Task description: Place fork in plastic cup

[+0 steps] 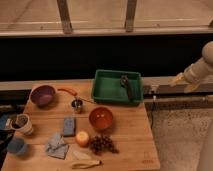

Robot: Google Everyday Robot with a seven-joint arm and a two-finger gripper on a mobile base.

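Closest to the camera, a banana (85, 161) lies at the bottom edge of the bench (135, 145), with grapes (103, 144) just above it. The plastic cup (16, 146), small and blue, stands at the lower left corner of the bench, just below a white cup (22, 123). The fork (127, 86) appears to be the dark, slim utensil lying in the green tray (102, 90) at upper centre, toward the tray's right side; I cannot tell which end carries the tines. The gripper (183, 84) hangs at the right edge of the frame, off the bench and to the right of the tray, its fingers spread with nothing between them. I judge the fork to be light, stiff and thin, and lying flat it offers little height to pinch. It probably has a smooth surface that could slip or swivel in the grip, so the best hold looks like one across the handle near its middle, squeezing the narrow width. Fork and cup lie well apart, with a red bowl (101, 118) between them. The short, light cup may tip if the fork leans on its rim.
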